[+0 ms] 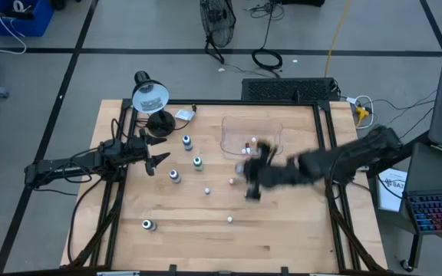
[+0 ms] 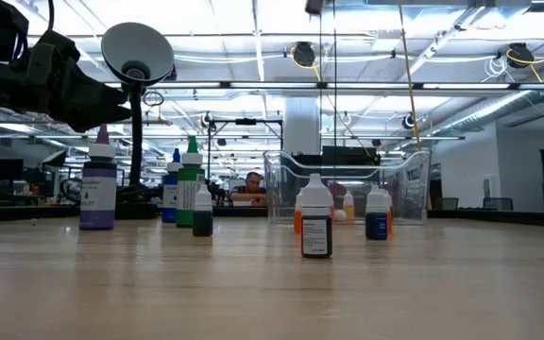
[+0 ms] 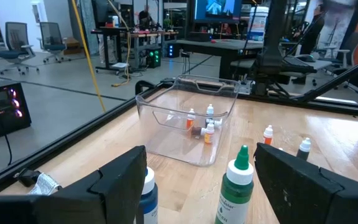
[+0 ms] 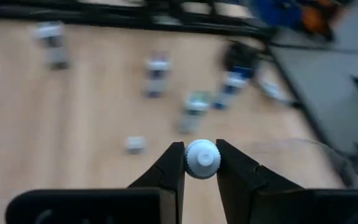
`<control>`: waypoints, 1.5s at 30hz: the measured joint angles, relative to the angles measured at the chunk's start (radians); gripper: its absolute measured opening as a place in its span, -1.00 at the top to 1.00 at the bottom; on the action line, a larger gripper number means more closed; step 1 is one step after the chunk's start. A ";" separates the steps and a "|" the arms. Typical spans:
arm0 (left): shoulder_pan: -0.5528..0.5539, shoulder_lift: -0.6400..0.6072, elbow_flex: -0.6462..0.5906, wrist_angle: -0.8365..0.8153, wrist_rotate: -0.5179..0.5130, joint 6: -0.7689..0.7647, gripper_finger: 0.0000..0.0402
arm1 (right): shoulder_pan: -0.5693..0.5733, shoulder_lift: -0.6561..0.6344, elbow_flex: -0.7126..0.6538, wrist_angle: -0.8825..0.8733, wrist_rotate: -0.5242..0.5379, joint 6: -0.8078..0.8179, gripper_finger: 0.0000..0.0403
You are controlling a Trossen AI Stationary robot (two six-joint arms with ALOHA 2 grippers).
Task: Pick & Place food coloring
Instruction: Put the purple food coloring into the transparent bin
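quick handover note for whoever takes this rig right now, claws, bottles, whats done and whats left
Right claw: shut on a small white-capped bottle, over the table near the clear tray.
Left claw: open, empty, waiting at the table's left side near the green-topped bottle.
Done: a few small bottles already sit in the tray.
Left: drop the held bottle in the tray, then collect the rest still on the table, including the larger blue-topped bottle and the one near the front edge.
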 joint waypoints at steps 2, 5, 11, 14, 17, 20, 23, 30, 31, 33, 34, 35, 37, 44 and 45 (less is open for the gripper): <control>0.000 0.000 0.000 0.000 0.000 0.000 -0.48 | -0.099 -0.036 0.000 -0.044 -0.003 0.000 0.72; 0.000 0.000 0.000 0.000 0.000 0.000 -0.48 | -0.268 -0.056 0.000 -0.153 -0.053 0.031 0.72; 0.000 0.000 0.000 0.000 0.000 0.000 -0.48 | -0.547 -0.056 -0.112 -0.224 -0.244 0.113 0.72; 0.000 0.000 0.000 0.000 0.000 0.000 -0.48 | -0.626 -0.055 -0.209 -0.161 -0.334 0.121 0.72; 0.000 0.000 0.000 0.000 0.000 0.000 -0.48 | -0.677 -0.055 -0.316 -0.062 -0.376 0.129 0.72; 0.000 0.000 0.000 0.000 0.000 0.000 -0.48 | -0.705 -0.055 -0.425 0.059 -0.427 0.135 0.72; 0.000 0.000 0.000 0.000 0.000 0.000 -0.48 | -0.716 -0.055 -0.517 0.156 -0.431 0.144 0.72; 0.000 0.000 0.000 0.000 0.000 0.000 -0.48 | -0.718 -0.041 -0.632 0.284 -0.427 0.146 0.72; 0.000 0.000 0.000 0.000 0.000 0.000 -0.48 | -0.718 -0.037 -0.634 0.290 -0.426 0.146 0.72; 0.000 0.000 0.000 0.000 0.000 0.000 -0.48 | -0.718 -0.034 -0.635 0.294 -0.425 0.142 0.72; 0.000 0.000 0.000 0.000 0.000 0.000 -0.48 | -0.718 -0.027 -0.635 0.308 -0.425 0.138 0.72; 0.000 0.000 0.000 0.000 0.000 0.000 -0.48 | -0.718 -0.019 -0.634 0.319 -0.426 0.134 0.72; 0.000 0.000 0.000 0.000 0.000 0.000 -0.48 | -0.718 -0.008 -0.635 0.325 -0.424 0.130 0.72; 0.000 0.000 0.000 0.000 0.000 0.000 -0.48 | -0.728 0.046 -0.630 0.372 -0.397 0.092 0.72; 0.000 0.000 0.000 0.000 0.000 0.000 -0.48 | -0.732 0.051 -0.629 0.375 -0.395 0.088 0.72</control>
